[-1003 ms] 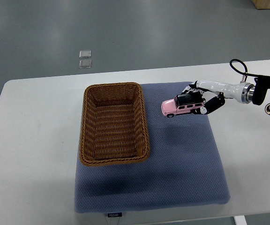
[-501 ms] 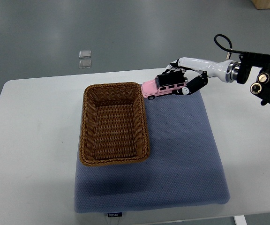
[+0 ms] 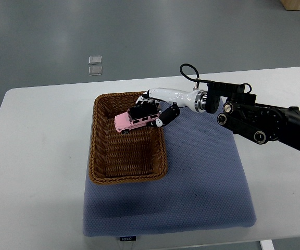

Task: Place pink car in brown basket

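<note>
Gripping the pink car [image 3: 135,117] in the right hand [image 3: 155,110], fingers curled around its roof and rear, and holding it over the far right part of the brown basket [image 3: 102,148], tilted nose-down and seemingly clear of the woven floor. Risking a bounce or a tip onto its side if letting go from this height; risking a snag on the near rim [image 3: 163,139] while pulling back. Counting one car, one basket, one blue mat [image 3: 202,182], one counter [image 3: 40,156], two small clear squares [image 3: 94,64] on the floor.
</note>
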